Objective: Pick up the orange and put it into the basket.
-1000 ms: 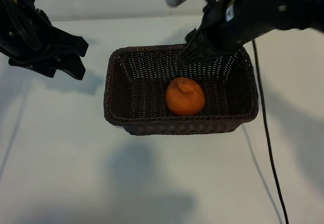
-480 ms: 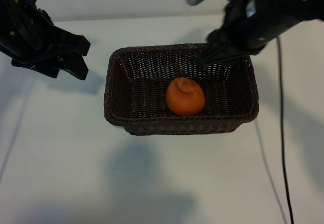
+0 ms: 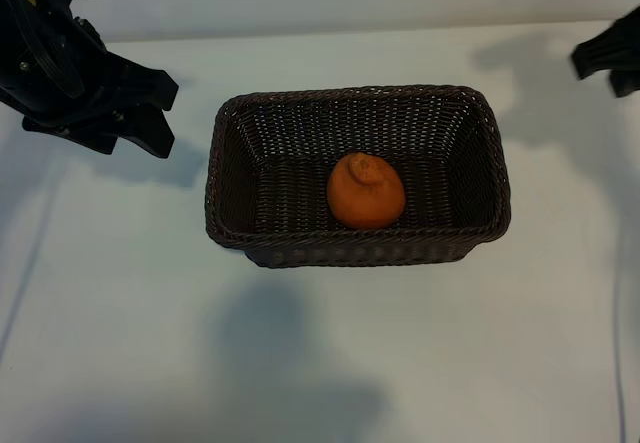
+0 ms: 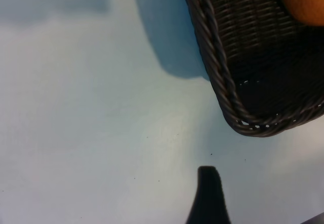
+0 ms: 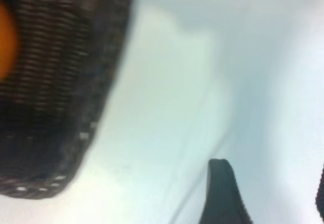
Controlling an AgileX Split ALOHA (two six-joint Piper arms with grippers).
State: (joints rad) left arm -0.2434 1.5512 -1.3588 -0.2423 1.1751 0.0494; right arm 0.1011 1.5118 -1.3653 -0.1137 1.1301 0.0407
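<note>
Orange sits inside the wicker basket on a pale white table; left gripper hangs spread and empty beside it, right gripper at the frame's edge, jaws apart

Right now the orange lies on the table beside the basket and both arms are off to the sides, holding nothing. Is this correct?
Not quite. The orange lies inside the basket, on its woven floor, not on the table beside it; the exterior view shows this. The rest holds: the left gripper and the right gripper are off to the sides, holding nothing.
</note>
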